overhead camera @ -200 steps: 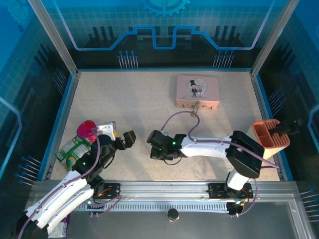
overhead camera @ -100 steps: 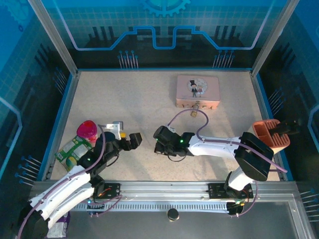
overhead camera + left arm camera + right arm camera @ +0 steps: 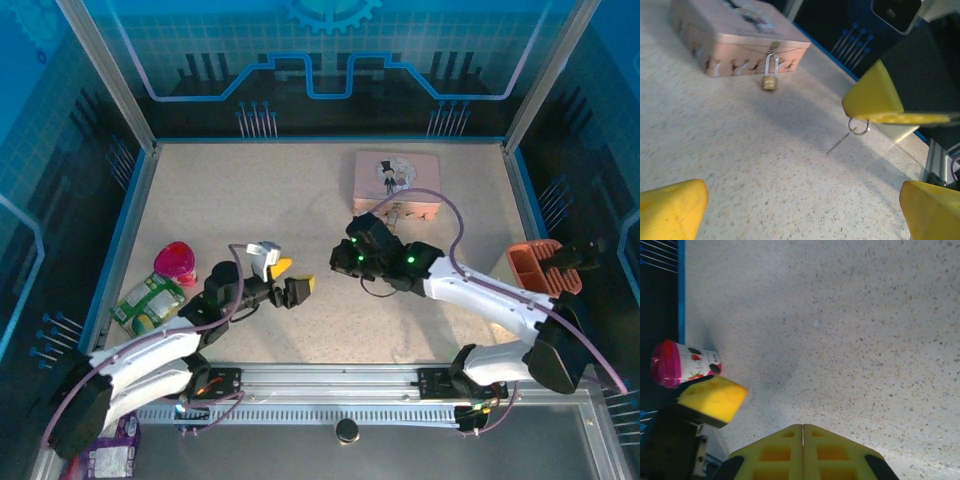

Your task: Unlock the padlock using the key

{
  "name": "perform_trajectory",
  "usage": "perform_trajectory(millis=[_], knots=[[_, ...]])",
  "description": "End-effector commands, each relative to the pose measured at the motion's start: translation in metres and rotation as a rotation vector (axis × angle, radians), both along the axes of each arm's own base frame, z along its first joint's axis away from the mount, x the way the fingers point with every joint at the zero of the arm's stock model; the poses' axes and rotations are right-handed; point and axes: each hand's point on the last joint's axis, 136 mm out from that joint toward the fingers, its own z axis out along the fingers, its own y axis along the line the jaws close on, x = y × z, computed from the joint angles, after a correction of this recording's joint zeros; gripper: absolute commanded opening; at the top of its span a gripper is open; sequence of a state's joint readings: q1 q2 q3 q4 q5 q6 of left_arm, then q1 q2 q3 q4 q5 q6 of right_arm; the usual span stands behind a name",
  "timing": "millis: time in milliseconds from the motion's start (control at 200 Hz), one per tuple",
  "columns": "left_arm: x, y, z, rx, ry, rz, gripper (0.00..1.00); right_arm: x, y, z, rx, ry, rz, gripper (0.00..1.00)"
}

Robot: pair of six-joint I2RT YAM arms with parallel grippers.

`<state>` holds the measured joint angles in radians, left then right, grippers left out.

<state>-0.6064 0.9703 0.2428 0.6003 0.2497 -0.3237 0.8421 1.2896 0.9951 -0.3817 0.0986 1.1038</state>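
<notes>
— What sits at the far left of the worktop (image 3: 250, 200)?

— A pink-lidded cup (image 3: 175, 262), with a green packet (image 3: 148, 300) just beside it.

— And next to those?

— The left gripper (image 3: 293, 276) hovers to their right. Its yellow fingers are spread wide with nothing between them, and it points toward the other arm.

— Where is the key?

— In the left wrist view, the key (image 3: 841, 140) dangles on a small ring from the right gripper (image 3: 880, 102), slanting down over the worktop. That gripper's jaws are pressed flat together, with the ring caught at their lower edge.

— And the padlock?

— Farther back, the padlock (image 3: 770, 80) hangs by its shackle from the clasp of the pink tin (image 3: 740, 35). Its body touches the worktop, well apart from the key.

— Anything beyond that?

— An orange holder (image 3: 540, 268) sits at the right edge.
</notes>
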Motion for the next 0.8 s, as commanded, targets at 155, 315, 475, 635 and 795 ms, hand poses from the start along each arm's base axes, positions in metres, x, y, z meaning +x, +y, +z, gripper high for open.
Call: perform_trajectory(millis=[155,315,475,635,795], knots=[[-0.013,-0.044,0.045,0.003,-0.381,-0.23,0.98,-0.009,-0.011,0.039,0.065,-0.078,0.093,0.0],[-0.014,-0.057,0.043,0.048,-0.45,-0.31,0.82,-0.016,-0.009,0.046,0.12,-0.094,0.135,0.0],[-0.009,-0.066,0.04,0.092,-0.427,-0.353,0.64,-0.022,-0.003,0.049,0.149,-0.095,0.18,0.0],[-0.01,-0.071,0.044,0.097,-0.437,-0.386,0.54,-0.022,-0.001,0.044,0.163,-0.086,0.188,0.0],[-0.01,-0.077,0.034,0.133,-0.398,-0.43,0.39,-0.021,0.0,0.052,0.182,-0.104,0.207,0.0]])
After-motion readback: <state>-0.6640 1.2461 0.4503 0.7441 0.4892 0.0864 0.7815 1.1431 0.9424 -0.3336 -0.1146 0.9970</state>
